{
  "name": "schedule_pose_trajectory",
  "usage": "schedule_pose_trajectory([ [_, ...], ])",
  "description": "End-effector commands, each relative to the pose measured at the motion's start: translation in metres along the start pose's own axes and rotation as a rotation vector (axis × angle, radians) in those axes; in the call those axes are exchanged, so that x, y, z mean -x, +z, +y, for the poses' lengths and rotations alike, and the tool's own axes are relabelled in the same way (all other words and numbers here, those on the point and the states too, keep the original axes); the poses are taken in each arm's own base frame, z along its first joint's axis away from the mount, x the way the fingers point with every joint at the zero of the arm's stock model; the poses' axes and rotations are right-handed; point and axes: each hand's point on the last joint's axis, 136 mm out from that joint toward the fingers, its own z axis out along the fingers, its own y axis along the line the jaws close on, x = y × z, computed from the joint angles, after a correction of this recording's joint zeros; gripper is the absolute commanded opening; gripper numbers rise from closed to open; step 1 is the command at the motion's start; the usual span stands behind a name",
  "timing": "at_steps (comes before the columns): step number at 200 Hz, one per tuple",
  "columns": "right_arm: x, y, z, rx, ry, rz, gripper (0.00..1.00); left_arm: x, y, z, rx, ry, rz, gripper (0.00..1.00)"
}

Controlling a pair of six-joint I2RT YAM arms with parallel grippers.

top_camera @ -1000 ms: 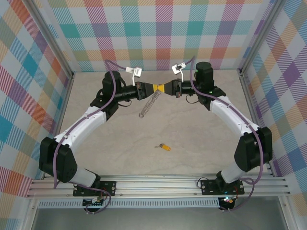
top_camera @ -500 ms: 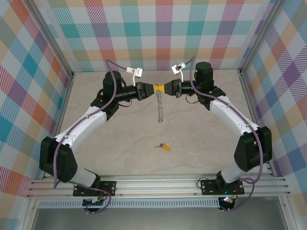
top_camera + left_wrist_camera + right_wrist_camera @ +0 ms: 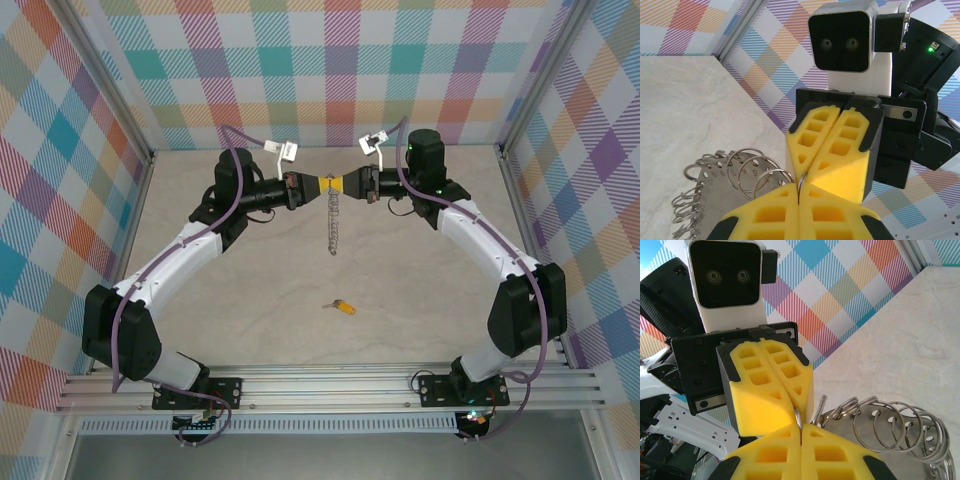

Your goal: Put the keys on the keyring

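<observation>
The keyring (image 3: 333, 225), a silver bunch of split rings on a flat metal plate, hangs straight down in mid-air between my two grippers at the back of the table. My left gripper (image 3: 324, 186) is shut on one thin ring of it, and my right gripper (image 3: 343, 186) pinches the same ring from the opposite side, tip to tip. In the left wrist view the rings and plate (image 3: 715, 172) hang left of my left gripper (image 3: 799, 189). In the right wrist view they (image 3: 890, 427) hang right of my right gripper (image 3: 801, 429). A small yellow-headed key (image 3: 343, 306) lies alone on the table nearer the bases.
The beige tabletop (image 3: 420, 290) is boxed in by checked walls (image 3: 60, 150) on the left, back and right. An aluminium rail (image 3: 330, 385) with both arm bases runs along the near edge. Both arms arch inward over the back half of the table.
The keyring swung from slanting down to the left to hanging straight down. The yellow fingertips of both grippers stayed together at the same spot.
</observation>
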Motion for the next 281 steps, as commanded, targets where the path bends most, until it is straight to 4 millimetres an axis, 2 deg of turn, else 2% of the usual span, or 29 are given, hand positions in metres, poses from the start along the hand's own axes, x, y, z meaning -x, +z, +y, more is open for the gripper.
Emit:
schedule_pose_trajectory([
  [1, 0.009, -0.009, 0.011, -0.003, -0.029, -0.028, 0.31, -0.001, 0.006, -0.006, -0.008, 0.045, 0.0, 0.0],
  [38, 0.019, -0.039, 0.001, -0.088, 0.007, -0.117, 0.52, 0.0, -0.002, 0.003, 0.065, 0.076, -0.047, 0.0],
  [66, 0.015, -0.051, -0.007, -0.145, 0.034, -0.145, 0.57, 0.003, -0.008, 0.013, 0.133, 0.076, -0.093, 0.0],
  [92, 0.006, -0.055, -0.017, -0.187, 0.062, -0.146, 0.59, 0.008, -0.018, 0.021, 0.186, 0.107, -0.171, 0.0],
  [115, -0.003, -0.052, -0.023, -0.178, 0.077, -0.12, 0.6, 0.009, -0.024, 0.015, 0.171, 0.159, -0.208, 0.0],
  [139, -0.004, -0.048, -0.025, -0.145, 0.078, -0.105, 0.6, 0.006, -0.022, 0.007, 0.132, 0.18, -0.193, 0.0],
  [227, -0.001, -0.03, 0.001, 0.041, 0.038, -0.05, 0.58, 0.006, -0.005, -0.032, -0.116, 0.143, -0.075, 0.0],
  [281, 0.0, -0.034, 0.013, 0.053, 0.025, -0.065, 0.54, 0.007, 0.001, -0.044, -0.204, 0.118, -0.032, 0.0],
])
